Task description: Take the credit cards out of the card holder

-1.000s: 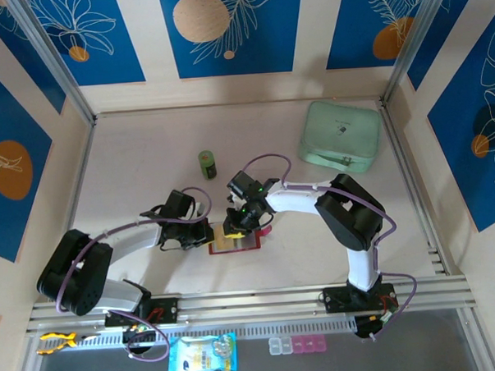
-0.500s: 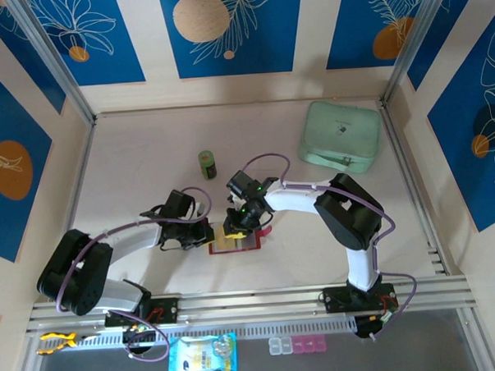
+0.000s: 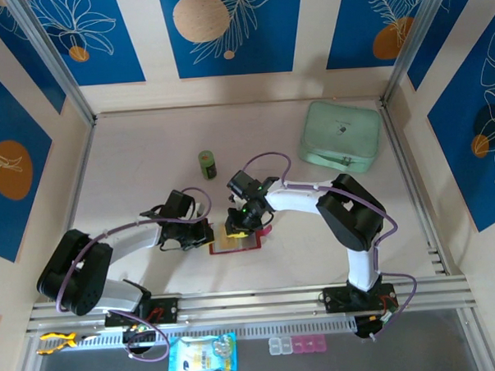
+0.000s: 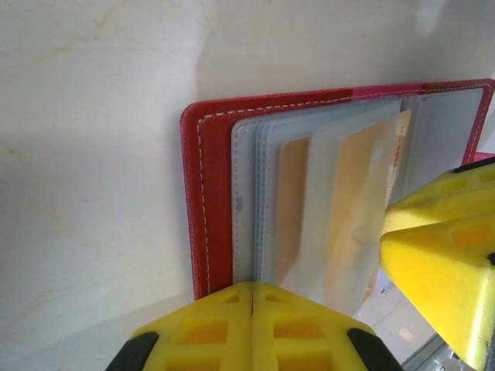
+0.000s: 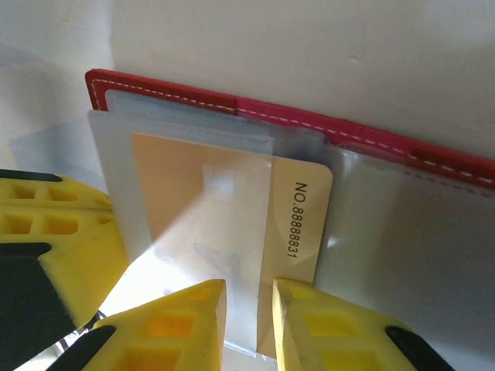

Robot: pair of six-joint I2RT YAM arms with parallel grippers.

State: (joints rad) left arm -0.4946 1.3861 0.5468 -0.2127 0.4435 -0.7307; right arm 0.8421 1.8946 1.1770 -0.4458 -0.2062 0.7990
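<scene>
Extraction has barely begun: the card holder (image 4: 213,193) lies open on the desk (image 4: 93,154), left fingers (image 4: 251,328) together pinning its sleeves. Right fingers (image 5: 247,325) are open around a tan credit card (image 5: 298,224) that is partly out of its sleeve.

The table (image 3: 131,158) is pale, marble-patterned, with low walls (image 3: 224,30) on three sides. The walls carry blue panels (image 3: 84,28) with white leaf drawings and orange circles. Soft even light.

overhead view, both wrists close on card holder (image 4: 213,193)
</scene>
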